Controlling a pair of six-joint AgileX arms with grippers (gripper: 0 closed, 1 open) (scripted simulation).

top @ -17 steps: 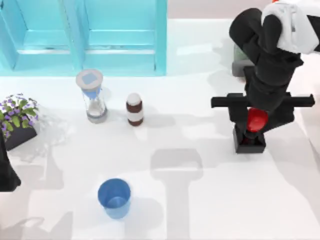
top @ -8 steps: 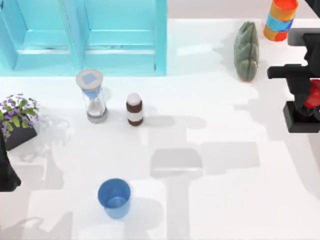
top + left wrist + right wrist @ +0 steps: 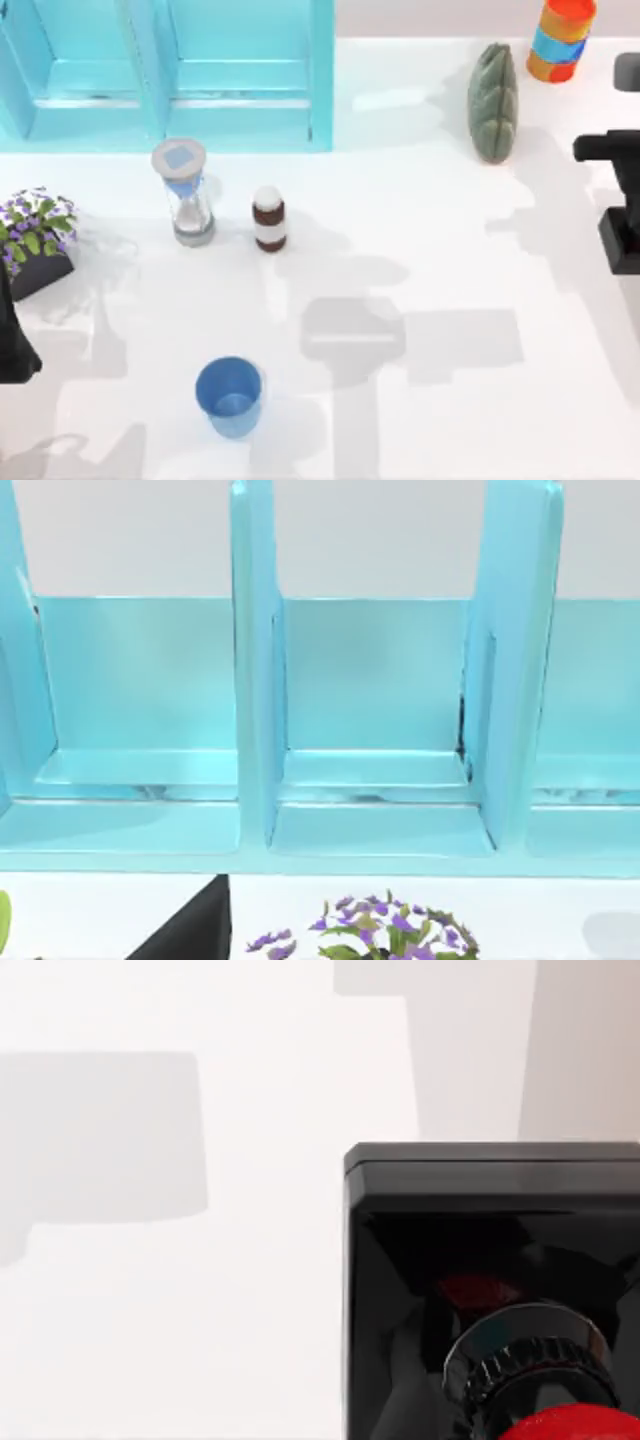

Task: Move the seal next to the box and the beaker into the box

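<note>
The right gripper's [image 3: 622,200] fingers are closing around the seal [image 3: 620,242] and gripping it by the top. In the right wrist view, the seal's black square base [image 3: 490,1195] is sitting right under the camera with the glossy red knob [image 3: 575,1425] pointing up at it, and the pads themselves are lost in the dark there. From above, the gripper is hanging at the table's [image 3: 450,400] three o'clock edge. Its black crossbar is jutting inward and the seal's block is showing just below it, half cut off by the edge of the view. That is putting the seal well apart from the box [image 3: 322,70], the tall cyan unit with open compartments standing at about eleven o'clock.

The beaker [image 3: 229,397] is standing upright and alone at about seven o'clock, its mouth open to the ceiling and nothing touching it.

Between the beaker and the box, a grey-capped hourglass [image 3: 184,190] and a brown-and-white bottle [image 3: 269,218] are standing near each other but apart. A pot of purple flowers [image 3: 35,235] is sitting at nine o'clock. Up around one o'clock, a green ribbed object [image 3: 494,100] is leaning upright, with a stack of orange, blue and yellow rings [image 3: 560,35] just beyond it.

The left gripper [image 3: 10,345] is idling at the nine o'clock edge beside the flowers, and I cannot tell whether it is open or closed. Its wrist camera is looking straight into the box's compartments [image 3: 255,680], with the purple blooms [image 3: 390,940] peeking in beneath.
</note>
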